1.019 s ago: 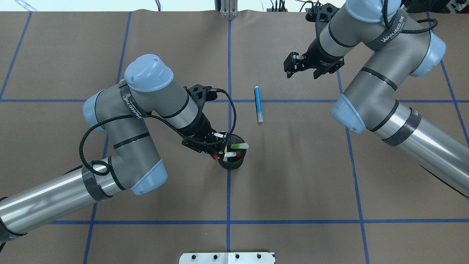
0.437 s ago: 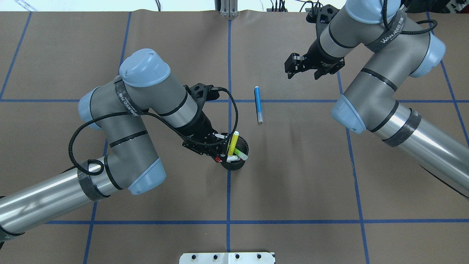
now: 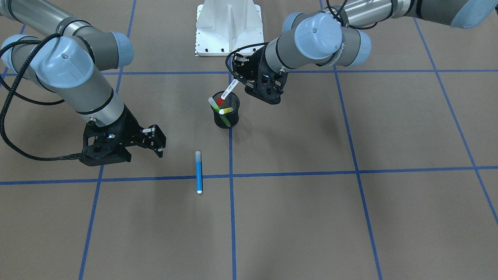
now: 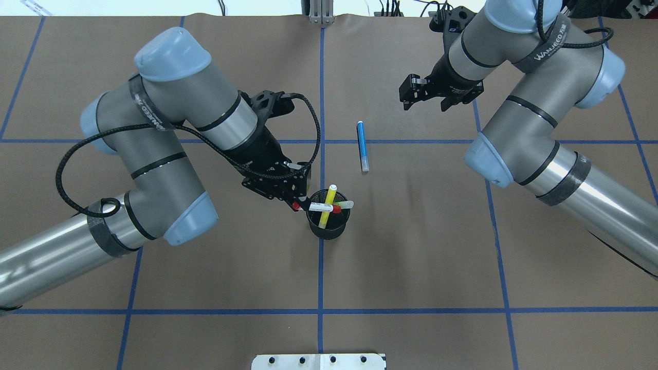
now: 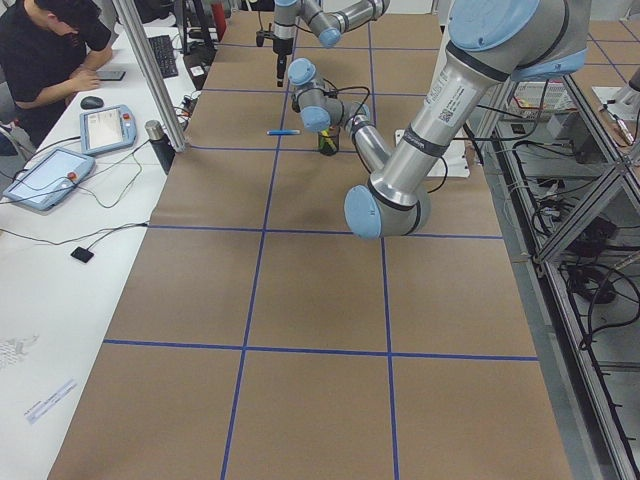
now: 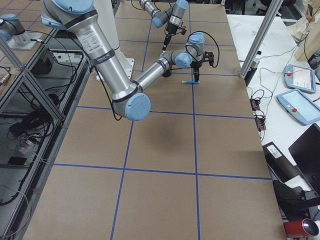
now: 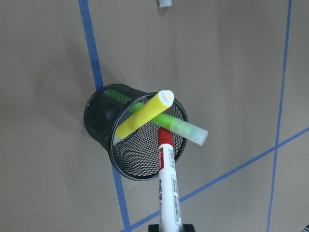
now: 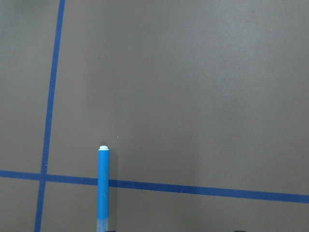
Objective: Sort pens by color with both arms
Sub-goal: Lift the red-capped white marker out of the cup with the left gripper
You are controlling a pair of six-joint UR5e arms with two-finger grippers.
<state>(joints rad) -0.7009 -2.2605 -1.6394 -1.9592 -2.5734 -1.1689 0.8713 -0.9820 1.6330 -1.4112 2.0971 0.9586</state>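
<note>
Left gripper (image 4: 302,200): clamped on white-barrelled, red-ended pen (image 4: 321,207), its tip inside black mesh cup (image 4: 329,232).
Right gripper (image 4: 417,98): fingers apart, at 1 o'clock of flat-lying blue pen (image 4: 363,146).
Risk: lifting may snag the crossed yellow pen (image 4: 329,201) and green pen (image 4: 344,204), tipping the cup.

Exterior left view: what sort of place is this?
Probably a robotics lab: a left arm and a right arm reach over a tape-gridded table, with a person at a side bench beside control tablets.
</note>
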